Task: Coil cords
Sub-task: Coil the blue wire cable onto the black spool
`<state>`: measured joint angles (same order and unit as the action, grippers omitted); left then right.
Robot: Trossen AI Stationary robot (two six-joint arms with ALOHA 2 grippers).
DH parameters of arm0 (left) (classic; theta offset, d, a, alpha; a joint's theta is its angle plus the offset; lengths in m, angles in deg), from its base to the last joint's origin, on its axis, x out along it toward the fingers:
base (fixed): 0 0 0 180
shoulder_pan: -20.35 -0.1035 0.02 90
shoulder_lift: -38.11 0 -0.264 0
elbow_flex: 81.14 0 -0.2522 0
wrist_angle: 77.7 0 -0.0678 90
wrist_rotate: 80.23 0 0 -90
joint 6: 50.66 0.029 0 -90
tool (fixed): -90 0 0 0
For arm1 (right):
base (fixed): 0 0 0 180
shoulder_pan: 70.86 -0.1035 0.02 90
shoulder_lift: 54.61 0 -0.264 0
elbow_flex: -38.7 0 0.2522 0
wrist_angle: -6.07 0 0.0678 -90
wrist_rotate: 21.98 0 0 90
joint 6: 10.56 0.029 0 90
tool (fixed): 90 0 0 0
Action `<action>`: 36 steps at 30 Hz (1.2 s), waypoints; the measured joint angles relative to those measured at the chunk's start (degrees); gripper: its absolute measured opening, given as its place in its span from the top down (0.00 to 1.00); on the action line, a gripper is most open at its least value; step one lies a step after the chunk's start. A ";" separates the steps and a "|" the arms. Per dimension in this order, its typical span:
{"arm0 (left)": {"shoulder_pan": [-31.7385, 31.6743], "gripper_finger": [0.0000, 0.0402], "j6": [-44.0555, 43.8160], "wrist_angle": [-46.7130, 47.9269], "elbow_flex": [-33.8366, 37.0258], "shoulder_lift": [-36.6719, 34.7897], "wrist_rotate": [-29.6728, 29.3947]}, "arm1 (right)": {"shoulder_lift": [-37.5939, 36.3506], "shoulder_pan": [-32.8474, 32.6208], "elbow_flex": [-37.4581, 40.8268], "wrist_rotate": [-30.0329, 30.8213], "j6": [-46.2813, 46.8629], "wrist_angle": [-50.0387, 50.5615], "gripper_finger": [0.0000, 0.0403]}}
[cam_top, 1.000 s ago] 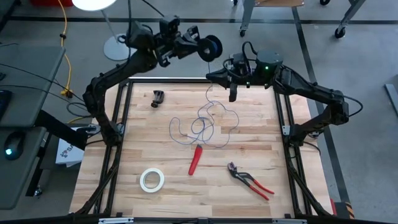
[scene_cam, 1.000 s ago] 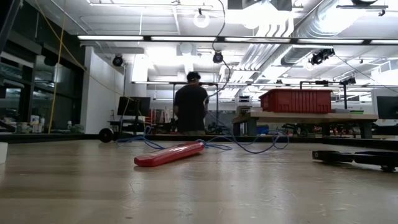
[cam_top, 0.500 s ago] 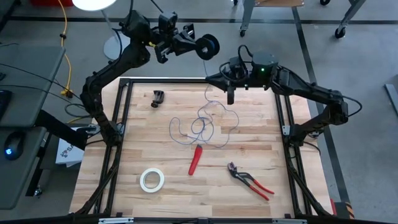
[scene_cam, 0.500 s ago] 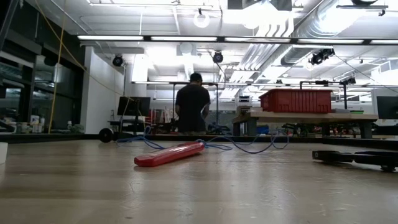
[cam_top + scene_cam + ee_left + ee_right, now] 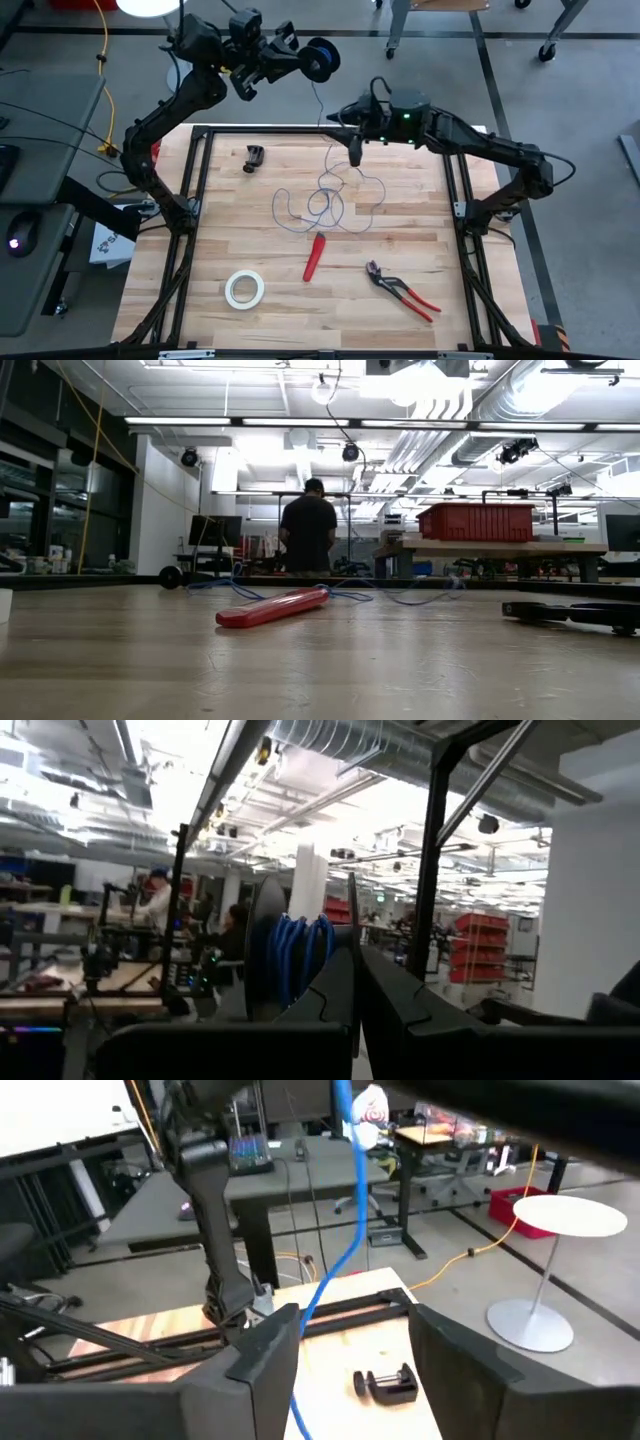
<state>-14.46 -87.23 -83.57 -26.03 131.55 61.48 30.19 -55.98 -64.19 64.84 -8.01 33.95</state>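
The thin blue wire lies in loose loops on the wooden table. One strand rises to a black spool held in the air beyond the table's far edge. My left gripper is shut on that spool, which carries several blue windings. My right gripper hangs over the table's far edge above the loops. It is open, and the rising strand passes between its fingers. My left gripper pinches the rim of one spool flange between its two fingers. The spool stands on edge beyond the fingertips, lifted clear of the table. My right gripper has the strand close beside one finger; I cannot tell whether they touch.
On the table are a small black clamp at the far left, a red-handled tool in the middle, red pliers at the near right and a white tape roll at the near left. A person stands behind the table.
My left gripper has carried the spool farther away beyond the far edge and toward the left. My right gripper has moved toward the table's left. The wire's raised loop on the right of the low view has sunk lower.
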 joint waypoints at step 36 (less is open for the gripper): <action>-0.07 1.00 1.34 0.53 0.13 -2.24 -2.87 | 3.92 -0.82 -0.07 -5.87 0.09 -3.95 0.83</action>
<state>-14.53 -85.90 -83.04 -25.90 129.31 58.61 34.10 -56.79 -64.25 58.97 -7.92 30.00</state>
